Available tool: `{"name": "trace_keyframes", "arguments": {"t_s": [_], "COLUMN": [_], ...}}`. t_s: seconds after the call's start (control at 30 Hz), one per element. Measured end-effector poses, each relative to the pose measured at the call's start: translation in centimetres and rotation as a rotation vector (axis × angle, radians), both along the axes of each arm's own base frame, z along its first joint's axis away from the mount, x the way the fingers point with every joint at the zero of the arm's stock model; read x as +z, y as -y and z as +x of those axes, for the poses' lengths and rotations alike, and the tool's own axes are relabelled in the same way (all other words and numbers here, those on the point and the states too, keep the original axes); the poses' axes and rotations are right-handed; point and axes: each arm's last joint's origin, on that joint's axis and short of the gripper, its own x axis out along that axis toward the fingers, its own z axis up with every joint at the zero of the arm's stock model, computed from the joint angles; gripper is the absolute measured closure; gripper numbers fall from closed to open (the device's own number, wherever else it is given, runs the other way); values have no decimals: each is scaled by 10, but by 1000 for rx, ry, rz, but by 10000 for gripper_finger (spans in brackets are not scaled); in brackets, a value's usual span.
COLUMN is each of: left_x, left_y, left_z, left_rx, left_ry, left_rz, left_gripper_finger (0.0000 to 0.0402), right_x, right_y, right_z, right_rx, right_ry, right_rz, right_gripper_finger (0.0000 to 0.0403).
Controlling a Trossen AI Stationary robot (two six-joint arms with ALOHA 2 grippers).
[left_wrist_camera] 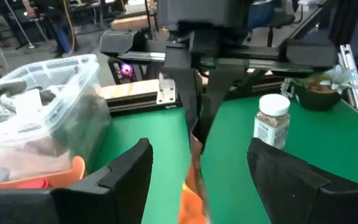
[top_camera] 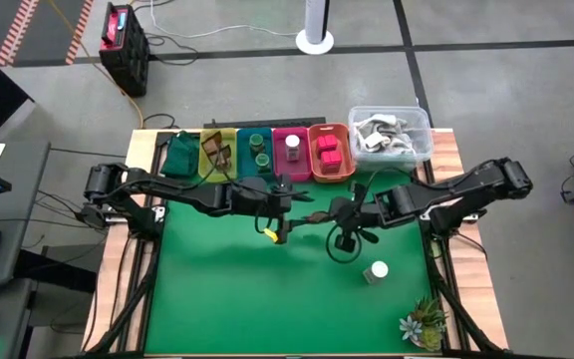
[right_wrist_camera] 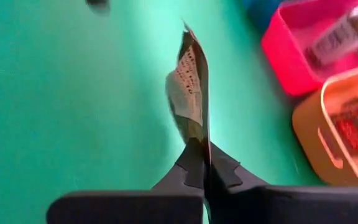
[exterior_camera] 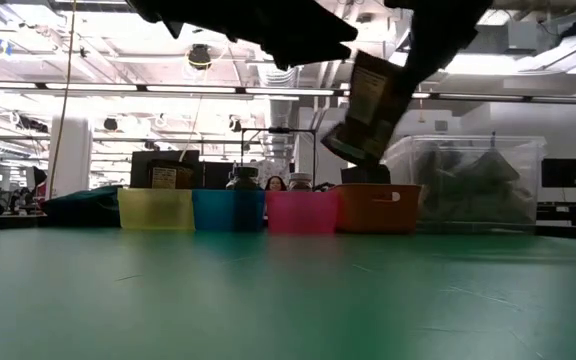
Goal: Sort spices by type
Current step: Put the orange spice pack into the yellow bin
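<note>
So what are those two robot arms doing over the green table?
They are sorting spices into little coloured bins. The right hand is shut on a brown packet, holding it up in the air above the green table. The left hand is open right in front of it, facing the packet. One white-capped jar is out on the table. The bins along the back already hold some packets, jars and red blocks.

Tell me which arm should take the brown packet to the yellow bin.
Probably the left. The right hand is shut on the brown packet mid-table, but the yellow bin sits on the left arm's side, and the left hand is open, facing the packet.
</note>
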Motion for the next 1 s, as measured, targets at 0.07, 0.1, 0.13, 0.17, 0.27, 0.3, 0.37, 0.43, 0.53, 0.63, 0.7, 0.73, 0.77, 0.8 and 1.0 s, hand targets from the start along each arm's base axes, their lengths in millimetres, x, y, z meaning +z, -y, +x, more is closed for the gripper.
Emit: {"name": "trace_keyframes", "arguments": {"t_s": [0.07, 0.1, 0.13, 0.17, 0.27, 0.3, 0.37, 0.43, 0.53, 0.63, 0.7, 0.73, 0.77, 0.8, 1.0], "left_x": [1, 2, 3, 4, 4, 4, 4, 4, 4, 3, 4, 4, 4, 4, 4], "left_y": [0, 0, 0, 0, 0, 0, -1, -2, -2, -3, -4, -4, -4, -4, -4], "left_z": [0, 0, 1, 1, 1, 1, 1, 1, 1, 0, 0, 0, 0, 0, 0], "left_rx": [2, 3, 4, 5, 6, 12, 31, 47, 75, 102, 108, 108, 107, 106, 98], "left_ry": [15, 26, 37, 44, 45, 45, 46, 46, 39, 31, 34, 39, 39, 38, 37], "left_rz": [0, 0, 0, 0, 4, 5, 6, 10, 27, 75, 89, 93, 97, 103, 117], "left_gripper_finger": [151, 151, 151, 151, 152, 152, 152, 152, 155, 180, 214, 234, 256, 279, 392], "right_x": [2, 3, 3, 4, 8, 9, 12, 15, 17, 17, 16, 16, 16, 16, 16], "right_y": [1, 3, 4, 6, 7, 7, 8, 9, 11, 11, 11, 10, 10, 10, 10], "right_z": [3, 4, 5, 7, 11, 13, 16, 18, 20, 20, 20, 20, 20, 20, 20], "right_rx": [5, 2, 1, 3, 30, 42, 58, 71, 84, 85, 87, 87, 87, 87, 99], "right_ry": [29, 40, 50, 65, 111, 127, 163, 191, 210, 208, 205, 205, 205, 206, 202], "right_rz": [-3, -2, -5, -7, -29, -38, -52, -66, -83, -84, -85, -85, -85, -85, -96], "right_gripper_finger": [387, 387, 387, 387, 387, 387, 387, 387, 387, 386, 381, 377, 371, 364, 303]}}
